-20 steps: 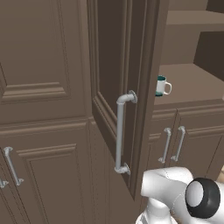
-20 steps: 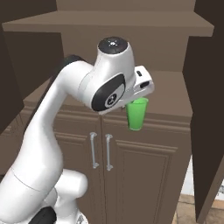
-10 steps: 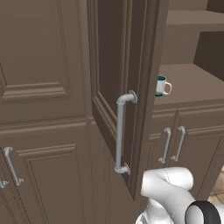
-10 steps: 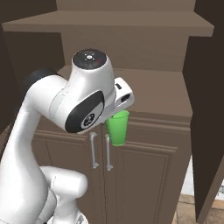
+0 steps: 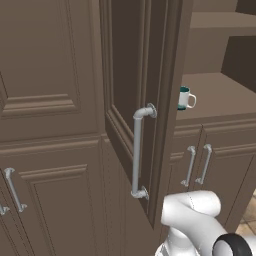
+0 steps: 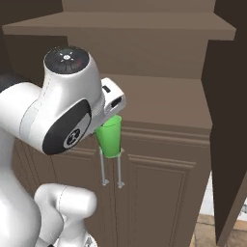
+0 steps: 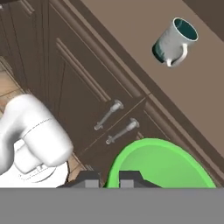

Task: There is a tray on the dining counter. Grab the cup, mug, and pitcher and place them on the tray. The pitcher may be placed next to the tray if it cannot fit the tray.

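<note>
Change since earlier frames: hand (image 6: 112, 126) and green cup (image 6: 109, 136) have travelled left and toward the right base camera, away from the shelf; the mug has stayed in place, and the cabinet fronts hold the same positions in both base views, so the base has not driven.
Hand state: fingers clamped on the rim of the green cup; the cup hangs upright below the hand, clear of every surface.
Cup location: in front of the mug's shelf (image 6: 159, 101) and off its front edge, above the paired lower cabinet door handles (image 6: 111, 171); in the hand view its open rim (image 7: 159, 164) sits just beside the fingertips (image 7: 131, 178).
Mug location: teal-and-white mug (image 5: 185, 98) stands upright on the shelf, just beside the edge of the open tall cabinet door (image 5: 142, 100); in the hand view it (image 7: 174, 40) sits well apart from the cup, handle toward the shelf's front edge.
Task progress: judged early. Cup is grasped and lifted but not yet delivered; mug untouched. Pitcher, tray and dining worktop locations cannot be stated from these frames.
Remaining steps: carry cup to tray and release; fetch mug; fetch pitcher.
Markings: no brand, label or legible writing on cup, mug, cabinets or arm.
</note>
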